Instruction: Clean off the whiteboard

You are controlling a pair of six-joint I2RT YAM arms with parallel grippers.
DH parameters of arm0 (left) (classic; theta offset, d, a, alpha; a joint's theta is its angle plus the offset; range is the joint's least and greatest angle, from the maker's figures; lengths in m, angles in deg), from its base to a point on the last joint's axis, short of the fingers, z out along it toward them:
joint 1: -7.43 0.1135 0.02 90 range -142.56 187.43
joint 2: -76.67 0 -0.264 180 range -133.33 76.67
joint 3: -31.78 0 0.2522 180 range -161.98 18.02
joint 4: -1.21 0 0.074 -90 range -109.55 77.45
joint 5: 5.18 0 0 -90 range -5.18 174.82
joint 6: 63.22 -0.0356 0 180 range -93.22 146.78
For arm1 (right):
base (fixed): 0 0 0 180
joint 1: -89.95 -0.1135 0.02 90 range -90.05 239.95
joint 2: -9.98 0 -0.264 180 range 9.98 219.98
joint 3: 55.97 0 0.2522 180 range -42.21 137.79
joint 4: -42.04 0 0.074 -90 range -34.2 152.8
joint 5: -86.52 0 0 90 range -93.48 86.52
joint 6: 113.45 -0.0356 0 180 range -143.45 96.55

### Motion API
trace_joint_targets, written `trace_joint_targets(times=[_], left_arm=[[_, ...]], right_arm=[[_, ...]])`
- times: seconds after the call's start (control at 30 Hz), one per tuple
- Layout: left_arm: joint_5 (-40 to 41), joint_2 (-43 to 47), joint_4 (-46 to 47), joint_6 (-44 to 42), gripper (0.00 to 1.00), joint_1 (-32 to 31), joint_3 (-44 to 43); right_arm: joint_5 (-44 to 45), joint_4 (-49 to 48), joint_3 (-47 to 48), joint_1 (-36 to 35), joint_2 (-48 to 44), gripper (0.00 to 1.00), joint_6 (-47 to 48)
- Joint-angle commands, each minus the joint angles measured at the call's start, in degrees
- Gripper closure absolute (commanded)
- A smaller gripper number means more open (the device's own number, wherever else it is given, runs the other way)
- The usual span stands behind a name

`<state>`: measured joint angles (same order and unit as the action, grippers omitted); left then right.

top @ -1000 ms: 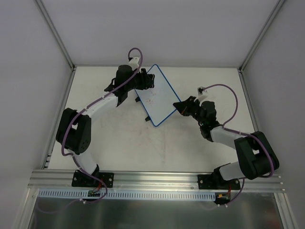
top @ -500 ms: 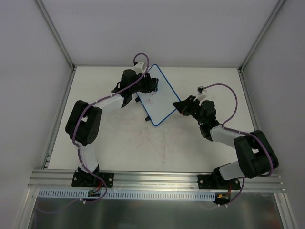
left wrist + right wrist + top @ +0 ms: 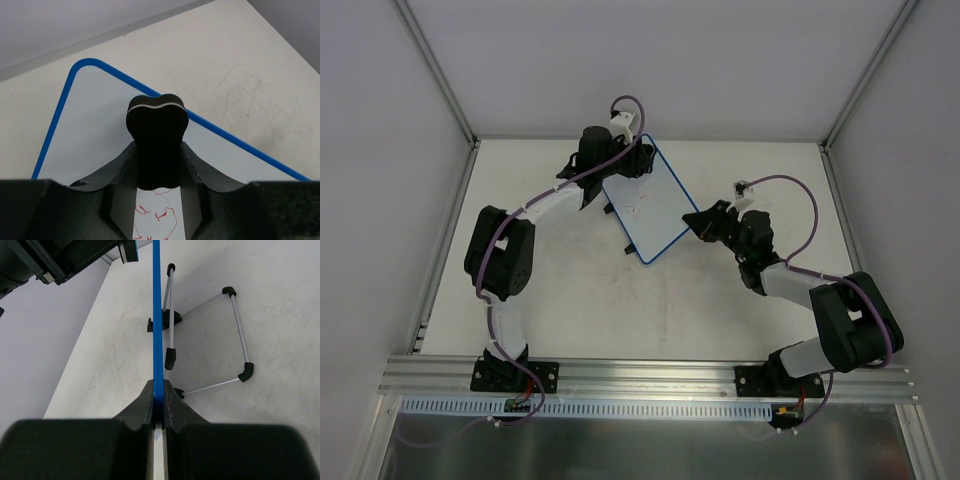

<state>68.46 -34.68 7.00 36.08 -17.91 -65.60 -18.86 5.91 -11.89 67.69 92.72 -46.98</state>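
The whiteboard (image 3: 645, 205), white with a thin blue rim, stands tilted on its wire stand at mid table. Red scribbles (image 3: 157, 215) mark its face. My left gripper (image 3: 633, 166) is shut on a black bone-shaped eraser (image 3: 157, 137), which rests against the board's upper part, above the scribbles. My right gripper (image 3: 695, 220) is shut on the board's right edge; the right wrist view shows the blue rim (image 3: 157, 315) edge-on, clamped between the fingers (image 3: 141, 407).
The board's wire stand (image 3: 235, 335), with silver rods and black end caps, sits on the table behind the board. White enclosure walls ring the table; an aluminium rail (image 3: 650, 375) runs along the near edge.
My left gripper has slid with the eraser up the board toward its far top corner. The right gripper and the board have stayed put.
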Motion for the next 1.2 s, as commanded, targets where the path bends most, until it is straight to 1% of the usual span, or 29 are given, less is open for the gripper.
trace_joint_targets(times=[0.0,0.03,0.13,0.27,0.3,0.53,0.73,0.9,1.17], left_arm=[[-4.0,-1.0,-1.6,-3.7,1.0,-0.8,-2.9],[-5.6,-1.1,-1.6,-3.9,1.0,-0.9,-3.0],[-5.7,-1.9,-2.3,-4.2,1.0,-1.1,-3.7],[-2.0,-3.7,-4.5,-3.9,1.0,-1.0,-5.9],[-0.9,-4.2,-5.3,-3.7,1.0,-1.1,-7.6],[0.5,-9.5,-11.1,-1.5,1.0,-0.5,-14.1],[-0.2,-9.2,-11.8,3.8,1.0,3.1,-12.6],[-4.1,-10.2,-12.1,9.3,1.0,7.2,-11.6],[-5.6,-11.2,-13.0,9.8,1.0,8.3,-11.7]], right_arm=[[0.5,-1.4,1.4,0.0,0.8,1.0,3.9],[0.4,-1.4,1.4,0.0,0.8,1.0,3.9],[0.4,-1.4,1.4,0.0,0.7,1.0,3.8],[0.4,-1.4,1.2,0.0,0.6,1.0,3.9],[0.3,-1.7,1.1,0.0,0.6,1.0,3.9],[0.4,-2.0,0.7,0.0,0.0,1.0,4.0],[0.4,-2.0,0.5,0.0,-0.2,1.0,4.1],[0.5,-2.0,0.5,0.0,-0.2,1.0,4.2],[0.8,-1.9,0.4,0.1,0.3,1.0,3.1]])
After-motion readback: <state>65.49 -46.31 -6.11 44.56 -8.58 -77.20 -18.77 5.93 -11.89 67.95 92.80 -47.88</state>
